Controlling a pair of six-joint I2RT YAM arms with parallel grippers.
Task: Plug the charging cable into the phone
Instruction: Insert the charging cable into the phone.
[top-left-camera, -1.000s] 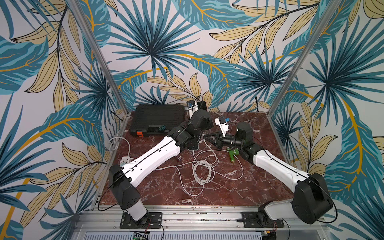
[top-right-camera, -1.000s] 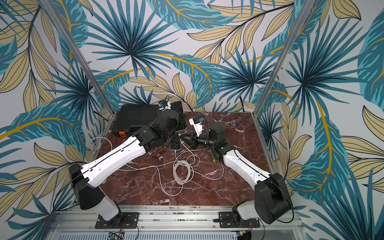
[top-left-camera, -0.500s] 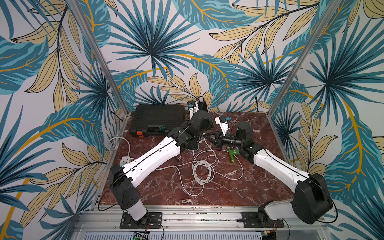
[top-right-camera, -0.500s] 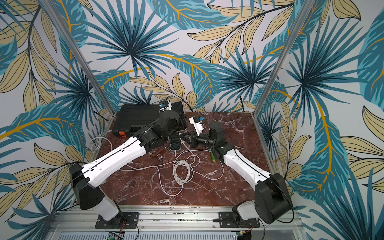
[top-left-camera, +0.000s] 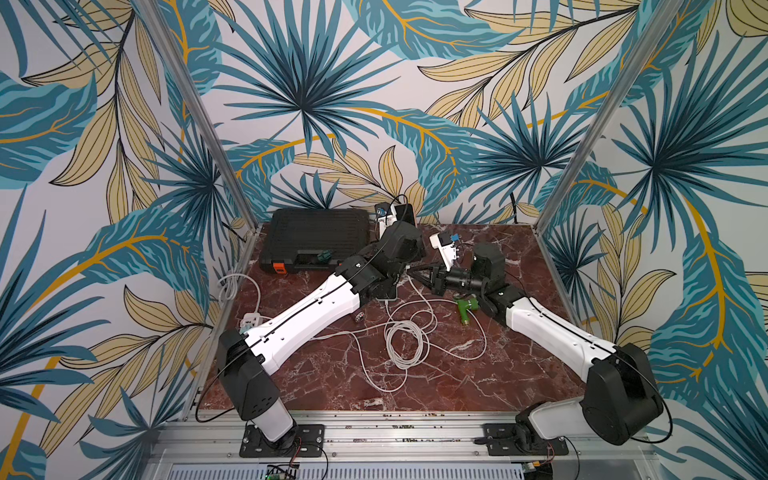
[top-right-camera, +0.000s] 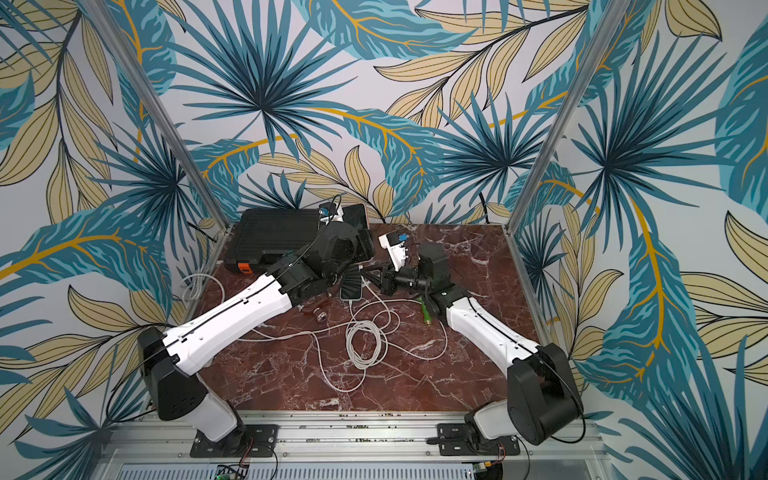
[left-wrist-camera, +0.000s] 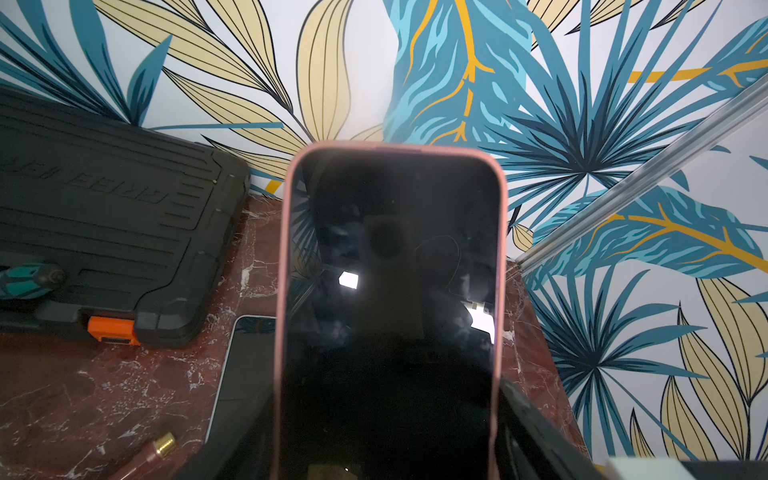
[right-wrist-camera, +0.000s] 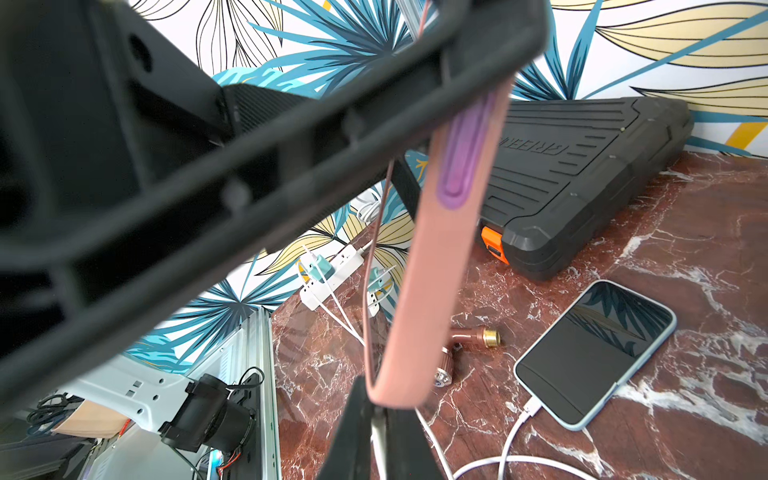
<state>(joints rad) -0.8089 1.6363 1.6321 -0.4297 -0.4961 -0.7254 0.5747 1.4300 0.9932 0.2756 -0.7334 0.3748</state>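
Left tool (left-wrist-camera: 390, 419) grips phone (left-wrist-camera: 390, 270), right tool (right-wrist-camera: 374, 419) pinching cable (right-wrist-camera: 434, 445) at its end.

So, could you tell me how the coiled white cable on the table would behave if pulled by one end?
Probably floppy: the cable lies in loose, uneven loops. A pull would likely unwind or drag the coil rather than shift it whole. A white lead enters the phone lying flat; if it's the same one, that phone might slide.
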